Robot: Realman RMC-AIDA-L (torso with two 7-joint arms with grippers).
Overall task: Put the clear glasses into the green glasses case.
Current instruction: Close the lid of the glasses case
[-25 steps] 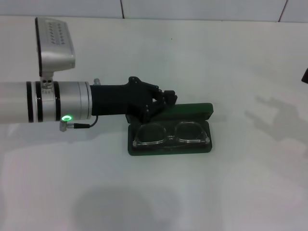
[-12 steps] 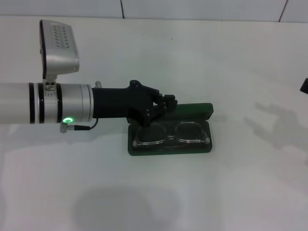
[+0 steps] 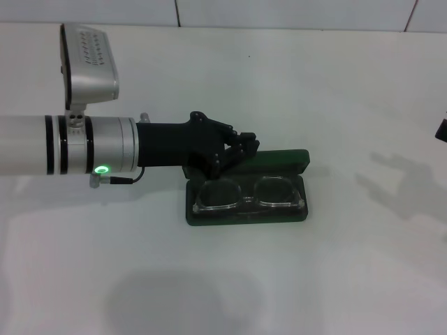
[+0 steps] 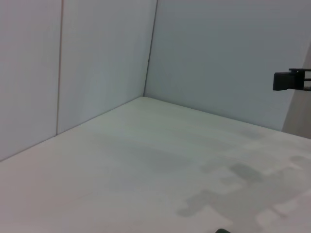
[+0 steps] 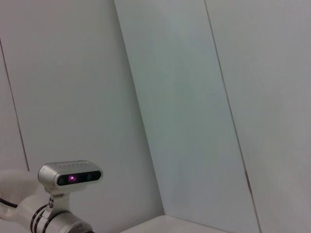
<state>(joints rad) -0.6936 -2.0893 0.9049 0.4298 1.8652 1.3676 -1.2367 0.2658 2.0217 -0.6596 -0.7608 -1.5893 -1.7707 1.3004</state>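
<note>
The clear glasses (image 3: pixel 248 193) lie lenses-up inside the green glasses case (image 3: pixel 244 215), which sits open at the middle of the white table. Its lid (image 3: pixel 283 159) stands up along the far side. My left arm reaches in from the left, and the black left gripper (image 3: pixel 244 148) hovers at the far left corner of the case, right by the lid's edge. Whether it touches the lid is unclear. Only a dark sliver of my right gripper (image 3: pixel 442 130) shows at the right edge, far from the case; the left wrist view also shows this right gripper (image 4: pixel 290 80) at a distance.
The white table (image 3: pixel 335 279) stretches around the case, with pale walls behind it. The left arm's silver forearm and its wrist camera (image 3: pixel 87 63) cover the left side. In the right wrist view, that wrist camera (image 5: pixel 70 177) shows against the wall.
My left arm has edged slightly to the right, its gripper staying at the case's far left corner. The right gripper's sliver has slid lower along the right edge.
</note>
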